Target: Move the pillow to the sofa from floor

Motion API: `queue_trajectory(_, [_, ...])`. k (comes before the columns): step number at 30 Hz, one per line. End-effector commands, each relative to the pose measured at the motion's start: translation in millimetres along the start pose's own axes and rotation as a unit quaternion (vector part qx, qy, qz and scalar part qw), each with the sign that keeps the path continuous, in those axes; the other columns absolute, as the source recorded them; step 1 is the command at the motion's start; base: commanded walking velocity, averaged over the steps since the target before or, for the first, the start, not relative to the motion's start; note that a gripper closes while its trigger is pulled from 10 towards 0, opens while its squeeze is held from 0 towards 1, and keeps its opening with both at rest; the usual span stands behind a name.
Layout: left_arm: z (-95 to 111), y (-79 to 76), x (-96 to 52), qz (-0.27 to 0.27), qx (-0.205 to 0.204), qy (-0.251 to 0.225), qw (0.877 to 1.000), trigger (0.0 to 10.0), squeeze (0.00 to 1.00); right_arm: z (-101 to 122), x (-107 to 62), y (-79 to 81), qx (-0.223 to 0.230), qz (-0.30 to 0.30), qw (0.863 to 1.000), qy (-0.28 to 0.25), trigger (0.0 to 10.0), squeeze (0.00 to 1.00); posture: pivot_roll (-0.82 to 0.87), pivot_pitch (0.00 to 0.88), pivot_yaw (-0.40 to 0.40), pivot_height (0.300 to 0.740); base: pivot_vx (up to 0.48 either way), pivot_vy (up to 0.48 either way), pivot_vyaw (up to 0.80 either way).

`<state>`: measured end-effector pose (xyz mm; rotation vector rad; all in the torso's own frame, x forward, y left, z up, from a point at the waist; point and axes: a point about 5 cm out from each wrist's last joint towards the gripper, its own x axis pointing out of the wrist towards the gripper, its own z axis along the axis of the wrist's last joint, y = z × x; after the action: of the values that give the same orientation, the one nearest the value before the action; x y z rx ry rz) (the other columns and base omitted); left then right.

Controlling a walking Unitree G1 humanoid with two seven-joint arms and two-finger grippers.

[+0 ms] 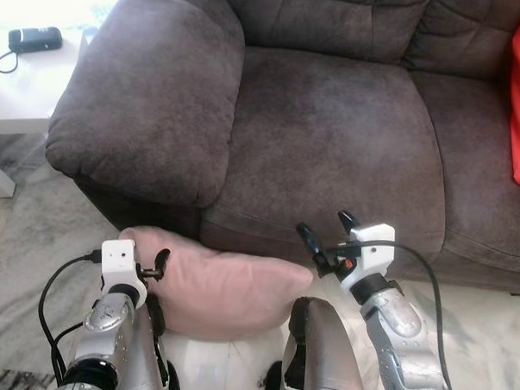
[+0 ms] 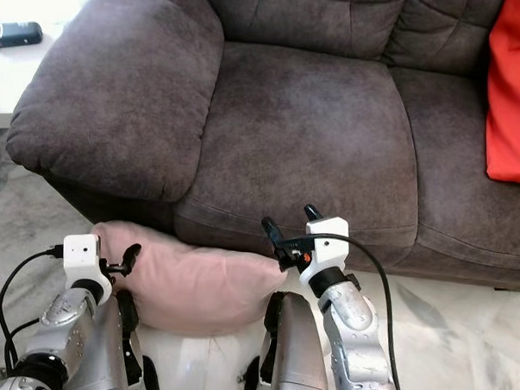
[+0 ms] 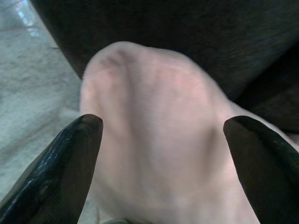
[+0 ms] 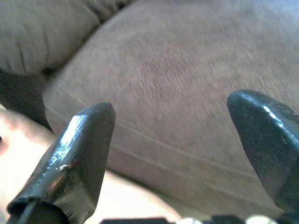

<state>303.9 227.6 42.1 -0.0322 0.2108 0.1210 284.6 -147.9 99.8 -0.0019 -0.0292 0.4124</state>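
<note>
A pink pillow (image 1: 226, 288) lies on the floor against the front of the dark brown sofa (image 1: 332, 129). My left gripper (image 1: 158, 266) is open at the pillow's left end, and the left wrist view has the pillow (image 3: 159, 126) between its two black fingers (image 3: 60, 172). My right gripper (image 1: 326, 230) is open just above the pillow's right end, in front of the sofa's seat cushion (image 4: 187, 98). Nothing is held in either gripper.
A red cushion (image 2: 515, 94) leans at the sofa's right end. A white side table (image 1: 23, 81) with a black device (image 1: 34, 38) stands left of the armrest. The floor (image 1: 25, 245) is pale marble. My knees (image 1: 322, 353) show between the arms.
</note>
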Motion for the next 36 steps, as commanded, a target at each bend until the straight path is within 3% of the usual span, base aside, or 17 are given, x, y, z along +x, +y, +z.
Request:
queue_trajectory(1, [-9.6, 4.1, -2.8, 0.015, 0.000, 0.019, 1.000, 10.0, 0.00, 1.2, -8.7, -2.1, 0.001, 0.001, 1.000, 0.008, 10.0, 0.00, -0.08, 0.318, -0.180, 0.511, 0.000, 0.000, 0.00])
queue_trajectory(15, [-13.5, 6.4, -2.9, 0.017, -0.024, 0.029, 0.999, 10.0, 0.00, 12.9, -25.4, -4.5, -0.015, 0.017, 1.000, 0.021, 10.0, 0.00, -0.13, 0.352, -0.227, 0.511, 0.000, 0.000, 0.00])
queue_trajectory(26, [-26.4, 17.4, -9.6, 0.055, -0.001, 0.057, 0.997, 10.0, 0.00, 20.9, -40.9, -2.8, -0.015, 0.029, 0.999, 0.039, 10.0, 0.00, -0.16, 0.378, -0.252, 0.511, 0.000, 0.000, 0.00])
queue_trajectory(27, [-27.8, 20.2, -10.2, 0.064, 0.002, 0.062, 0.996, 9.3, 0.00, 21.9, -42.5, -2.3, -0.016, 0.031, 0.998, 0.044, 10.0, 0.00, -0.16, 0.379, -0.253, 0.511, 0.000, 0.000, 0.00])
queue_trajectory(28, [-27.8, 21.7, -10.5, 0.069, 0.003, 0.062, 0.996, 3.8, 0.00, 22.3, -43.2, -2.0, -0.015, 0.032, 0.998, 0.046, 10.0, 0.00, -0.16, 0.380, -0.253, 0.511, 0.000, 0.000, 0.00])
queue_trajectory(29, [-27.8, 23.0, -10.7, 0.074, 0.004, 0.062, 0.995, 0.0, 0.00, 22.6, -43.5, -1.8, -0.015, 0.032, 0.998, 0.047, 10.0, 0.00, -0.16, 0.380, -0.253, 0.511, 0.000, 0.000, 0.00])
queue_trajectory(36, [-29.3, 21.6, -12.0, 0.070, 0.007, 0.061, 0.996, 0.0, 0.00, 21.3, -44.9, 1.8, -0.015, 0.036, 0.998, 0.057, 10.0, 0.00, -0.16, 0.378, -0.259, 0.511, 0.000, 0.000, 0.00])
